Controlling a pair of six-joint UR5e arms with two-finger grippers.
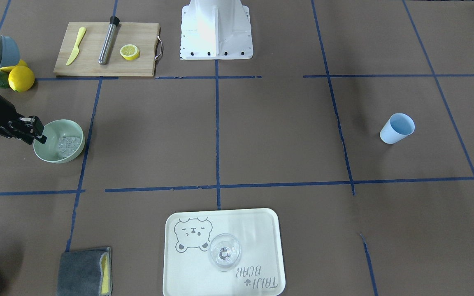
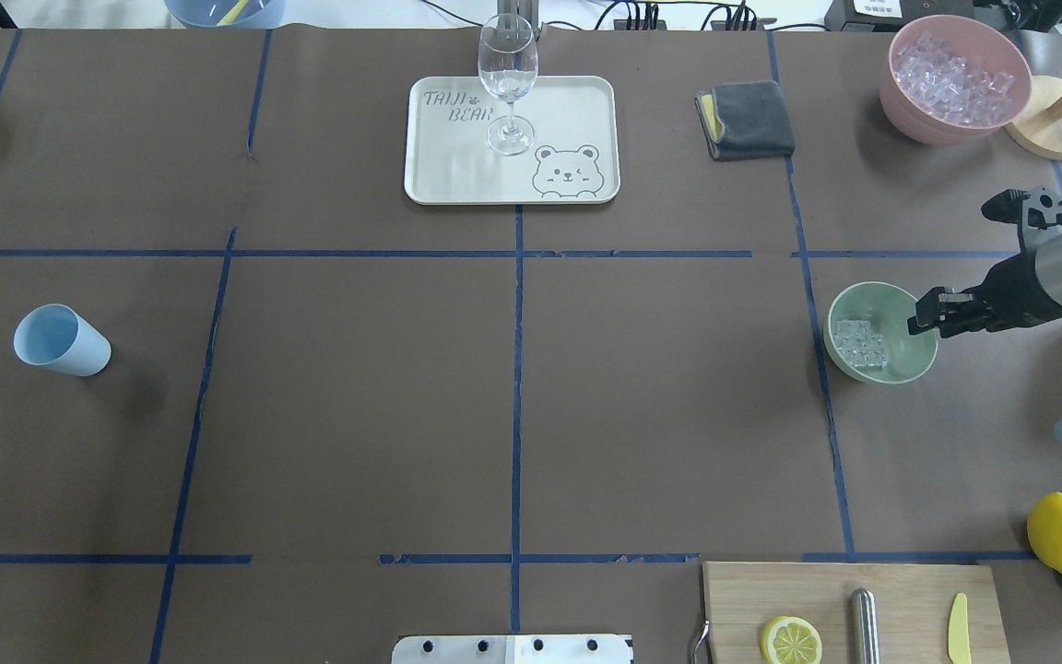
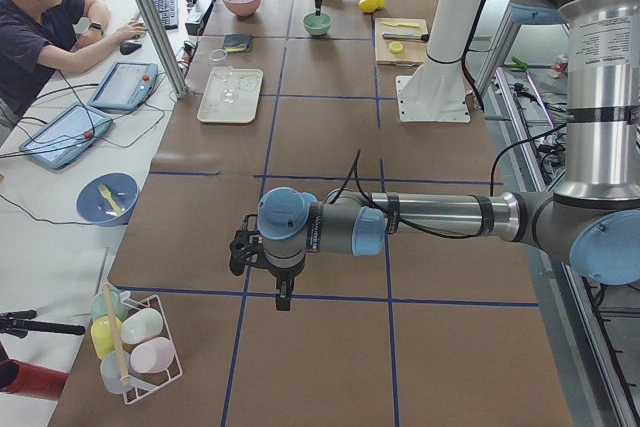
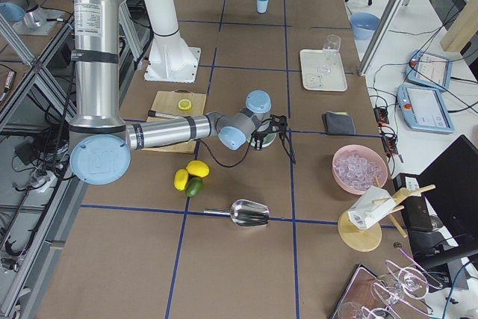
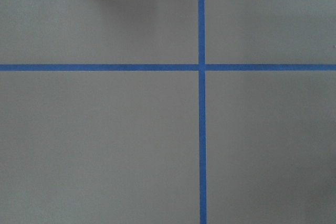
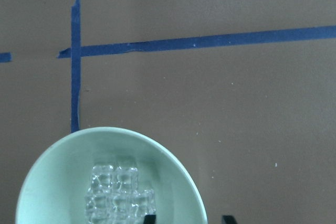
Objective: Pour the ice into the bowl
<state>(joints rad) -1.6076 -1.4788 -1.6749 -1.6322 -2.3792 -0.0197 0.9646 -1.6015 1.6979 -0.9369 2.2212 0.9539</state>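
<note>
The pale mint-green bowl (image 1: 47,155) (image 2: 900,304) (image 6: 58,182) stands on the table on my right side. The ice (image 1: 69,144) (image 2: 860,344) (image 6: 118,192), a small cluster of clear cubes, lies inside it. My right gripper (image 1: 39,135) (image 2: 923,321) (image 6: 188,219) is open and holds nothing. It is at the bowl's rim, with one fingertip (image 6: 149,219) over the inside and the other over the table outside. My left gripper (image 3: 284,302) points down over bare table far from the bowl, and I cannot tell whether it is open or shut.
A pink container (image 2: 955,78) full of ice stands beyond the bowl, with a metal scoop (image 4: 250,214) on the table near it. A light blue cup (image 2: 61,339) stands at the far left. A tray (image 2: 457,157) bears a clear glass (image 2: 506,83). A cutting board (image 1: 105,49), lemons (image 2: 1061,533) and a folded cloth (image 2: 748,120) lie around.
</note>
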